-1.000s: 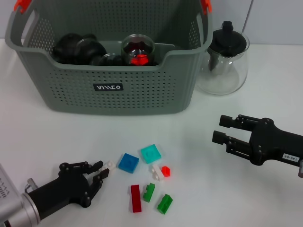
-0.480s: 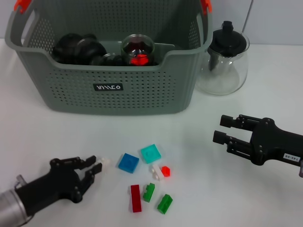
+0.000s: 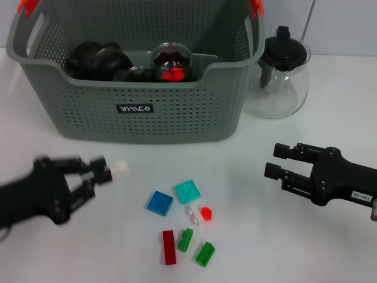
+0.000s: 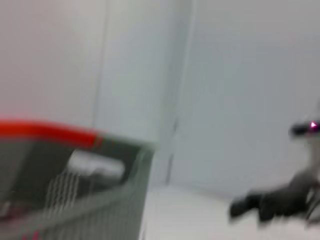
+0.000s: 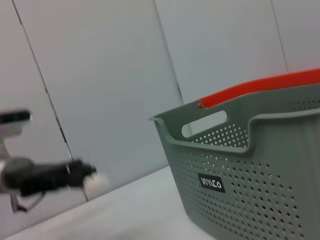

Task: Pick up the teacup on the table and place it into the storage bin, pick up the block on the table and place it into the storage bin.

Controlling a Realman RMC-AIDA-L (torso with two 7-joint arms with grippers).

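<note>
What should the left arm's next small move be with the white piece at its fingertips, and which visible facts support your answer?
Probably carry on up and over the near wall of the storage bin. The left gripper holds a small white block clear of the table, below the bin's rim and in front of it, so it likely needs more height before it can release inside. The right gripper waits open off to the right.

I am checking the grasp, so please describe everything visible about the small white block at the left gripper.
The white block is small, pale and plastic-looking; its details are blurred. It sits at the tips of the left gripper, pinched between the dark fingers, and appears lifted off the white table. It is in front of the storage bin, to the robot's left of the loose coloured blocks, touching none of them. The right wrist view shows it too, raised.
</note>
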